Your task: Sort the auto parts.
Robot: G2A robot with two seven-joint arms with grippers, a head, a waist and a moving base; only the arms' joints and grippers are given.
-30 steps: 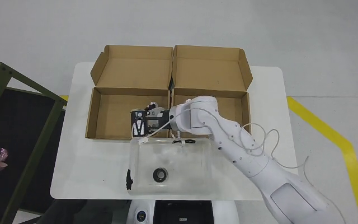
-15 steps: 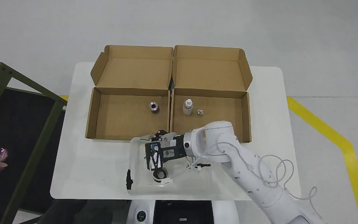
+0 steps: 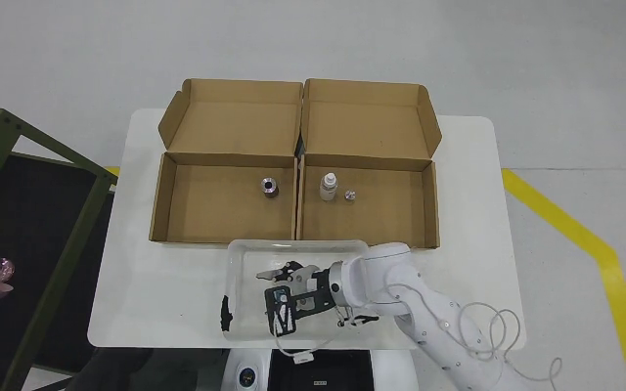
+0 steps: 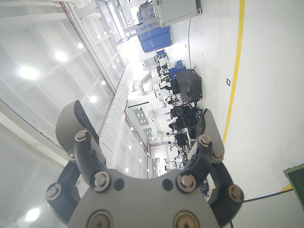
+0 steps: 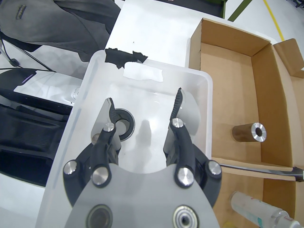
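My right gripper [image 3: 273, 298] [image 5: 144, 96] is part open above the clear plastic bin [image 3: 245, 256] [image 5: 209, 81]. A black-and-metal ring [image 5: 125, 125] lies on the bin floor, partly behind one finger [image 5: 111, 110] and not gripped. A metal cylinder [image 3: 266, 186] [image 5: 249, 132] lies in the left cardboard box [image 3: 196, 200]. In the right box [image 3: 391, 210] are a white bottle [image 3: 329, 185] [image 5: 256, 211] and a small metal part [image 3: 349, 195]. The left gripper [image 4: 142, 107] is open, holds nothing and faces the hall.
Both boxes stand open side by side just behind the bin, flaps up at the far side. Black tape [image 5: 123, 56] and a white label [image 5: 142, 73] sit on the bin's end wall. A green rack [image 3: 39, 244] stands left of the table, with a seated person [image 5: 59, 22] beside it.
The right arm has swung from the left box back to the near side and down to above the bin. The metal cylinder now lies uncovered in the left box.
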